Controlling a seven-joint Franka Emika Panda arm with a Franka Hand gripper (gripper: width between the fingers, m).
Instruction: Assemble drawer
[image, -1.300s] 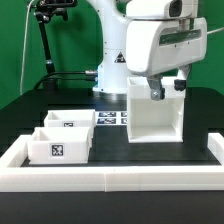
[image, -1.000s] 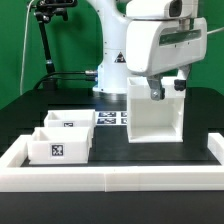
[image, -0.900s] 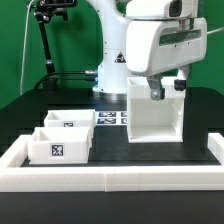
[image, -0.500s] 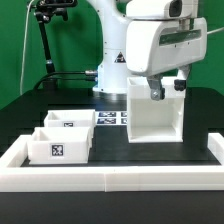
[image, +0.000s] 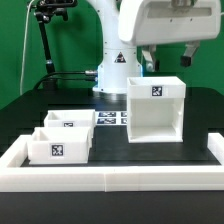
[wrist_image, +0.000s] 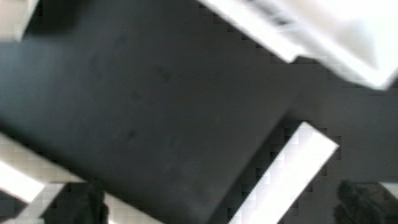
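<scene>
The white drawer housing (image: 155, 110) stands upright on the black table at the exterior view's right, with a tag on its upper front and its open side facing front. Two small white trays (image: 60, 146) (image: 70, 122) sit one behind the other at the exterior view's left, each with a tag. My gripper (image: 168, 60) hangs above the housing's top, apart from it, open and empty. In the wrist view the gripper (wrist_image: 217, 205) shows two dark fingers (wrist_image: 71, 205) spread wide, with a white edge (wrist_image: 294, 170) of a part and black table below them.
A low white border wall (image: 110, 178) runs along the front and sides of the table. The marker board (image: 112, 118) lies flat behind the trays, before the robot's white base (image: 115, 70). A black stand (image: 45, 40) rises at the back left.
The gripper has risen from in front of the housing's upper edge to above it. The housing's tag is now uncovered. The housing and trays have not moved.
</scene>
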